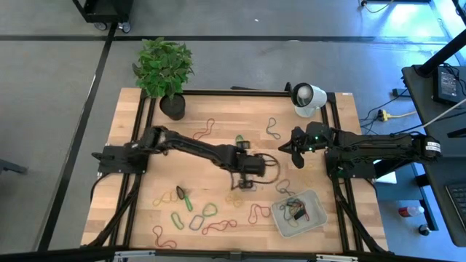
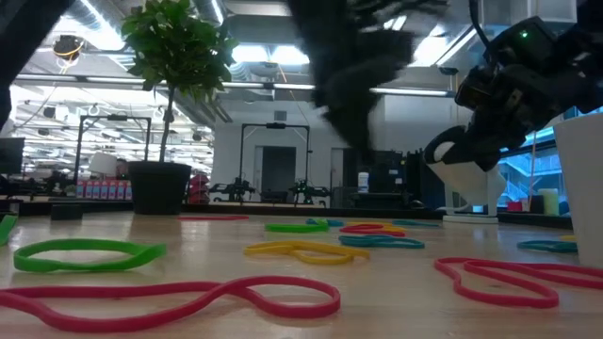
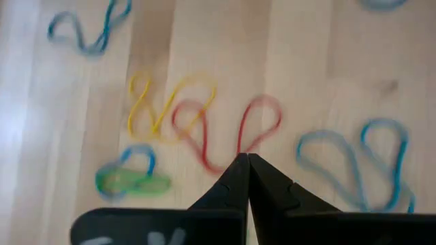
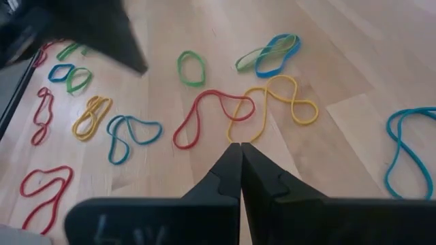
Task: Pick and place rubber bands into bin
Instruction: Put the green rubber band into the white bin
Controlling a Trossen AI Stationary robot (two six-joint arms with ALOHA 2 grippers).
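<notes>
Bands point(image 1: 211, 211) litter mid-table; left tool point(image 1: 244, 183) and right tool point(image 1: 297, 158), both clenched empty, hover above the bands.

A robotics lab: wooden table point(image 1: 145, 218) on concrete floor, equipment racks point(image 2: 273, 160) behind.

Pale wood table point(image 1: 218, 116), matt; translucent plastic bin point(image 1: 317, 220)

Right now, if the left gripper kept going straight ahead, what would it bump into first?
Probably the red band. In its wrist view the left gripper, jaws shut, points right at that loop on the table, with a yellow band just beside it. How far off is hard to tell.
</notes>
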